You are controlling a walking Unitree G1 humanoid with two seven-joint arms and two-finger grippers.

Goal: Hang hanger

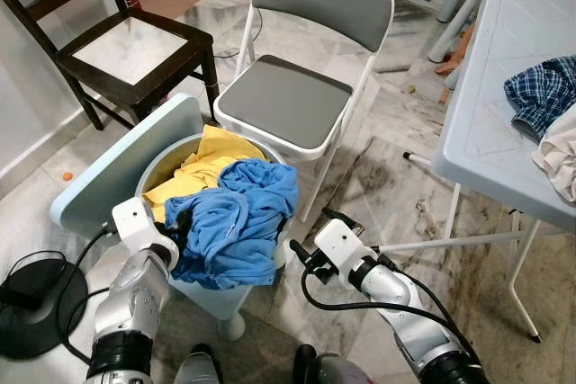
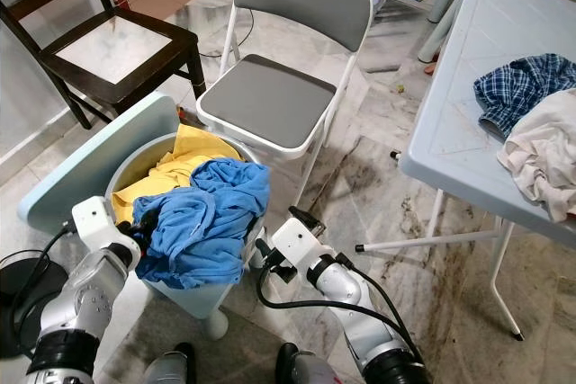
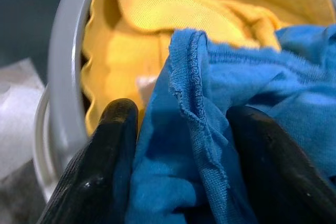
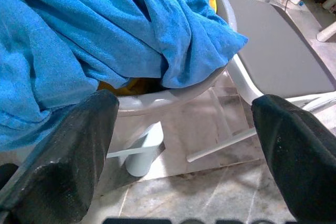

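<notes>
A grey laundry basket (image 1: 151,179) on a pale blue chair holds a blue garment (image 1: 238,222) on top of yellow cloth (image 1: 211,164). My left gripper (image 3: 181,145) is at the basket's near left rim, open around a fold of the blue garment, with one black finger (image 3: 107,156) on each side of it. My right gripper (image 1: 306,249) hangs open beside the basket's right wall, just below the draped blue hem (image 4: 199,51), holding nothing.
A grey folding chair (image 1: 283,101) stands right behind the basket and a dark wooden chair (image 1: 135,51) stands at the back left. A pale blue table (image 1: 504,87) at right carries a plaid shirt (image 1: 540,92) and white cloth (image 1: 562,155). A black round base (image 1: 31,303) lies on the floor at left.
</notes>
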